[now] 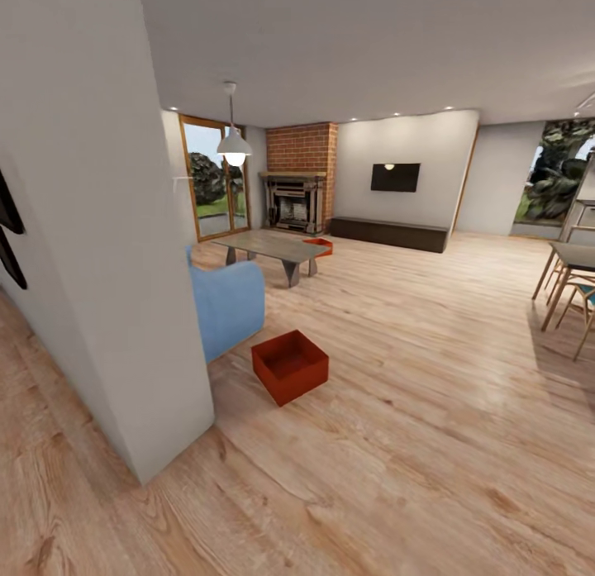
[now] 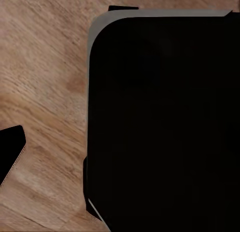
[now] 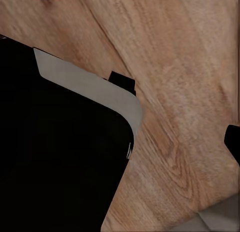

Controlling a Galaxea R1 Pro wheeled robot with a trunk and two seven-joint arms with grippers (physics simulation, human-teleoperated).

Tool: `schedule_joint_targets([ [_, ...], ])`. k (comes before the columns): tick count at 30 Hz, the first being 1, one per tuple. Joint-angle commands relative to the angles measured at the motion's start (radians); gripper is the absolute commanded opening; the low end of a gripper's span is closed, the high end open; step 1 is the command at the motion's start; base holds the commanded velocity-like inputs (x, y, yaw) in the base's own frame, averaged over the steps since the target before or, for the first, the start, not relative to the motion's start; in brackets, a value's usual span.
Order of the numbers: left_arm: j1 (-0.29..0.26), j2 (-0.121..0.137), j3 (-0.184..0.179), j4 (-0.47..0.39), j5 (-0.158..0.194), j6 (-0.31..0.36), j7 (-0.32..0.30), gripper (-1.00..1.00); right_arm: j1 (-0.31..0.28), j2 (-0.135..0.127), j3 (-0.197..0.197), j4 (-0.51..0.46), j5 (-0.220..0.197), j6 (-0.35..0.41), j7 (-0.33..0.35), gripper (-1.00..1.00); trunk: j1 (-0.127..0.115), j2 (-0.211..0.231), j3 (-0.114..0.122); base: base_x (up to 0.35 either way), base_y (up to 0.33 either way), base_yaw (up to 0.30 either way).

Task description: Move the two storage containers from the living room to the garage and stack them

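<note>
I am in the living room, on its light wood-plank floor (image 1: 413, 411). One orange-red storage container (image 1: 289, 366) sits open and empty on the planks just right of the blue sofa (image 1: 228, 308). The second container (image 1: 319, 245) lies farther back, on the floor at the right end of the grey low table (image 1: 273, 247), partly hidden by it. In the left wrist view a dark fingertip (image 2: 11, 151) hangs over the planks beside my black base (image 2: 165, 122). In the right wrist view another dark fingertip (image 3: 233, 142) sits beside the base (image 3: 55, 157). Neither frame reveals the jaws' gap.
A white wall corner (image 1: 124, 311) juts out close on my left, in front of the sofa. A dining table with chairs (image 1: 570, 287) stands at the right. The brick fireplace (image 1: 302, 188), glass doors (image 1: 212, 179) and a dark low cabinet (image 1: 388, 233) line the far wall.
</note>
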Motion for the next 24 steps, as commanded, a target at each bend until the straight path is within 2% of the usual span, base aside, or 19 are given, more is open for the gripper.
schedule_joint_targets([
  [1,0.000,0.001,0.001,0.000,0.005,-0.003,0.000,1.00,-0.001,0.001,0.007,0.003,-0.010,-0.006,0.005,1.00,0.001,0.000,-0.001,0.322,0.000,0.000],
  [24,0.000,0.000,0.001,0.000,0.005,-0.003,0.000,1.00,-0.001,0.000,0.007,0.003,-0.010,-0.006,0.005,1.00,0.001,0.000,-0.001,0.322,0.000,0.000],
])
